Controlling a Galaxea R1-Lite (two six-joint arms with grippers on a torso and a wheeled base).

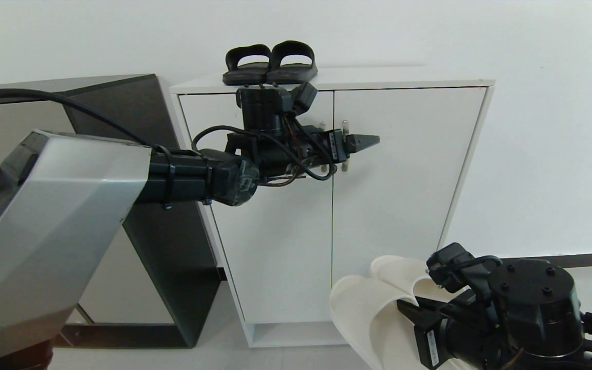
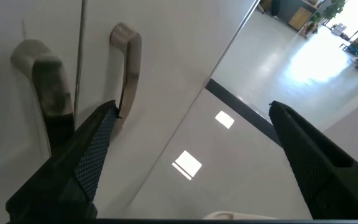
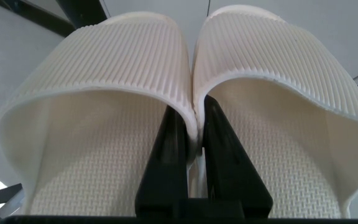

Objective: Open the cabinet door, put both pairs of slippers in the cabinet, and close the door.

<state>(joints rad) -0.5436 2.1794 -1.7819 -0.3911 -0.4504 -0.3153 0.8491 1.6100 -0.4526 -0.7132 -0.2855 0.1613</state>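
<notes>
Bright, even indoor light, ceiling lamps mirrored on glossy floor (image 2: 229, 177), near door handles (image 2: 127, 68) softly blurred.

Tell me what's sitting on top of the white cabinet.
A pair of black slippers, side by side above the left door. The cabinet is shut, so its inside is hidden. The right claw holds the white slippers.

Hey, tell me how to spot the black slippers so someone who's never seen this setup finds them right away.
Start at the white two-door cabinet against the wall. On its flat top, toward the left end, the black slippers sit side by side. They are dark and up high, unlike the white slippers pinched low down in the right claw.
</notes>
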